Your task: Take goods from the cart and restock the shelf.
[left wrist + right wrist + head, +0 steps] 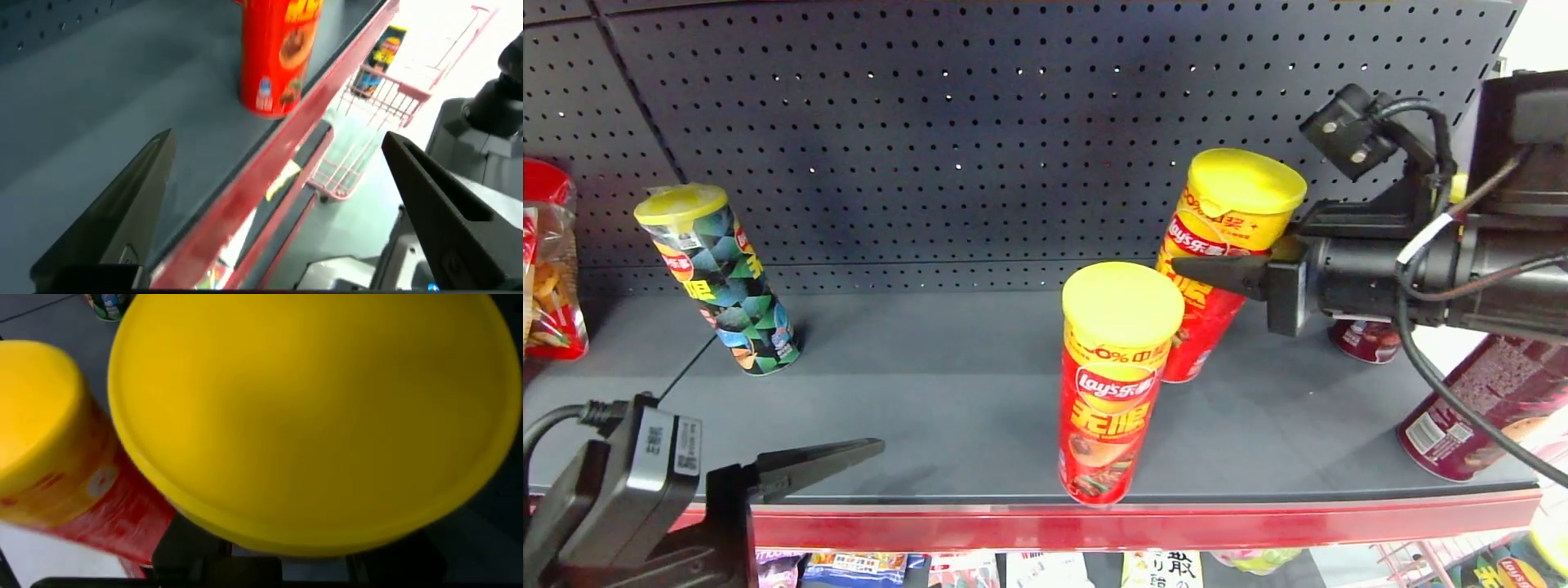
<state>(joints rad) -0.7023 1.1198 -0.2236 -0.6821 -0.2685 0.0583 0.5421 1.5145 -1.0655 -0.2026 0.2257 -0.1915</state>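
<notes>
Your right gripper is clamped on the tilted red chip can, right of centre on the shelf; it's likely light, thin-walled and slick, so squeeze mid-body gently, while your left gripper hangs open, near left.

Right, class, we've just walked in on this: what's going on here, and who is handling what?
A robot is restocking a shop shelf. Its right gripper is closed on a red can with a yellow lid, near the shelf's back wall. A second red can stands in front of it, close to the shelf's front edge. The left gripper is open and holds nothing, low by that front edge.
</notes>
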